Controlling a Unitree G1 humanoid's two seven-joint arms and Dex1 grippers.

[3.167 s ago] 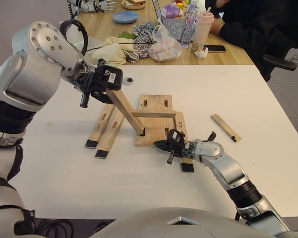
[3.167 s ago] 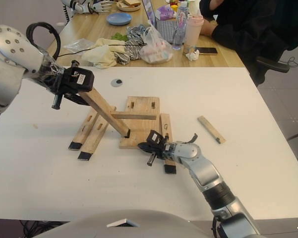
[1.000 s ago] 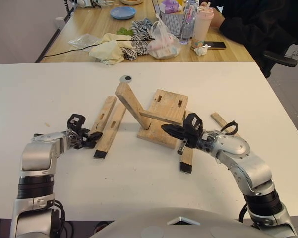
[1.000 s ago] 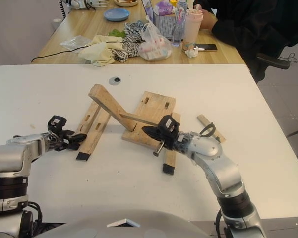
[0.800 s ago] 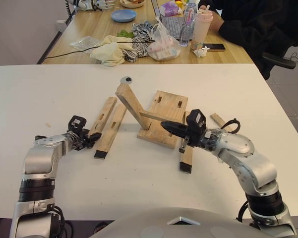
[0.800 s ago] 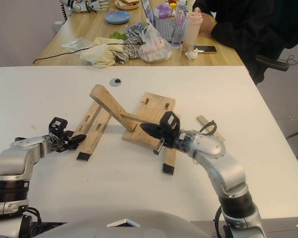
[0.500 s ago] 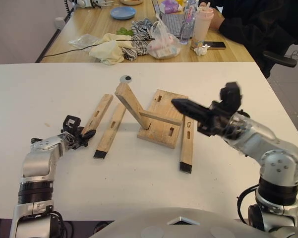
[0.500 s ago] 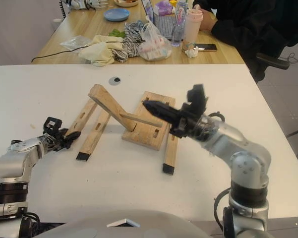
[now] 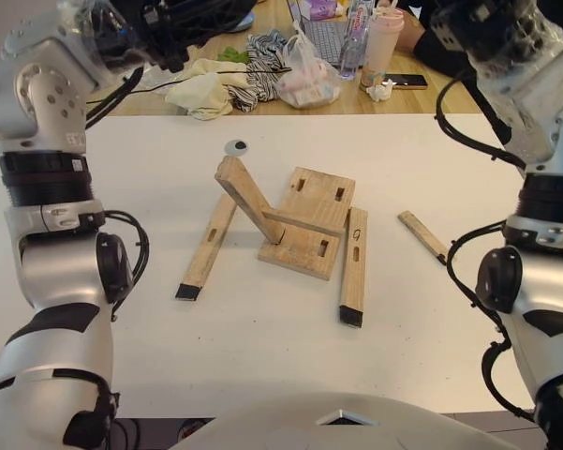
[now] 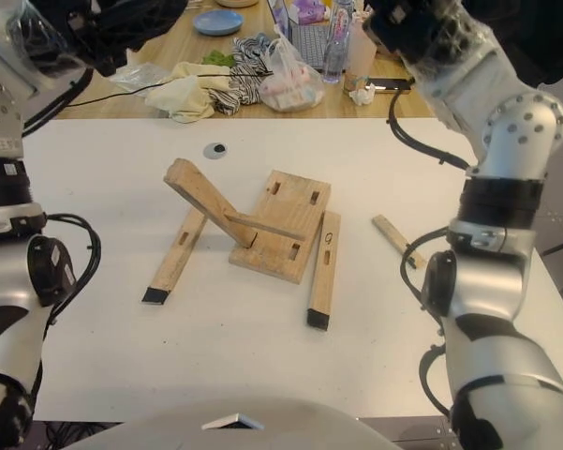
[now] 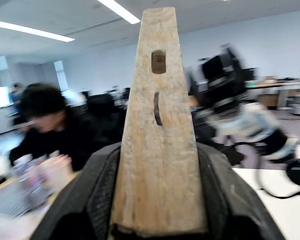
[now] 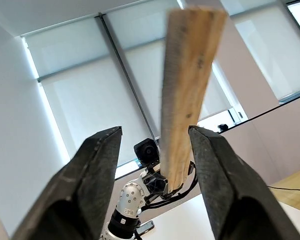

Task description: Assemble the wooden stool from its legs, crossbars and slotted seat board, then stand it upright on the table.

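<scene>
The slotted seat board (image 9: 320, 187) lies flat mid-table. One leg (image 9: 248, 199) stands tilted in it, with a crossbar (image 9: 300, 222) running from that leg across the board. A loose leg (image 9: 206, 248) lies to the left of the board and another leg (image 9: 355, 267) to its right. A short crossbar (image 9: 422, 235) lies farther right. My left gripper (image 11: 159, 170) is raised high above the table's far left, shut on a wooden leg (image 11: 158, 100). Raised at the far right, my right gripper (image 12: 154, 165) is open and holds nothing. It faces the left arm's leg (image 12: 189, 85).
A small grey disc (image 9: 235, 147) sits on the white table (image 9: 122, 206) behind the board. Beyond the far edge stands a wooden table with clothes (image 9: 215, 89), a plastic bag (image 9: 304, 84) and bottles.
Both arms swung up from table height to well above it. The left gripper took one of the two legs left of the board with it. The right gripper left the board holding nothing.
</scene>
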